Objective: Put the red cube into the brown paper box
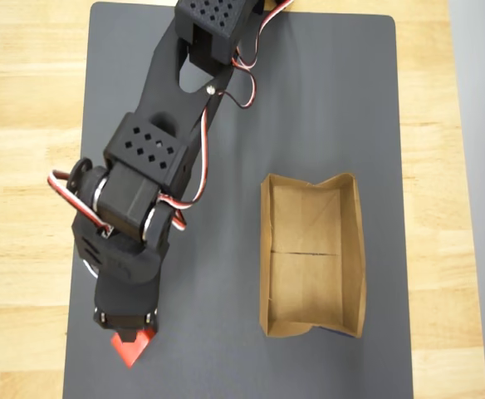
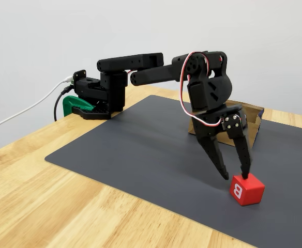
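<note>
A: Gripper (image 2: 235,175) state?
B: Partly open, empty, tips just above red cube (image 2: 246,189) on dark mat (image 2: 140,150).
A: Box?
B: Brown paper box (image 1: 352,249) well right of cube, overhead view.

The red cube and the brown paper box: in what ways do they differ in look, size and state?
The red cube is a small solid block; the brown paper box is much larger, a hollow open-topped tray. The cube is bright red with a white letter B; the box is plain brown, creased, with a seam across its floor. Both rest on the dark mat.
</note>
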Robot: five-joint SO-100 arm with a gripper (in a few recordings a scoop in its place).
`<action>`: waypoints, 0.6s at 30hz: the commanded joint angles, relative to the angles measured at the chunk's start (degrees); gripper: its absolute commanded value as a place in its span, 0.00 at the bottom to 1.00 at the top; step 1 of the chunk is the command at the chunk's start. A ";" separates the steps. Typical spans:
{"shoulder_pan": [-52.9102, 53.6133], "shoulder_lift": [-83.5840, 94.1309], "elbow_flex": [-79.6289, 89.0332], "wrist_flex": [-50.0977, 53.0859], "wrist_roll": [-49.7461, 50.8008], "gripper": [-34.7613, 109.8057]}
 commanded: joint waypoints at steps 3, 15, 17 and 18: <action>1.67 2.81 -1.14 0.62 0.70 0.42; 3.16 2.37 -1.14 -2.29 1.41 0.42; 3.08 1.93 -1.14 -2.46 -0.62 0.38; 3.08 1.85 -1.14 -2.46 -1.14 0.37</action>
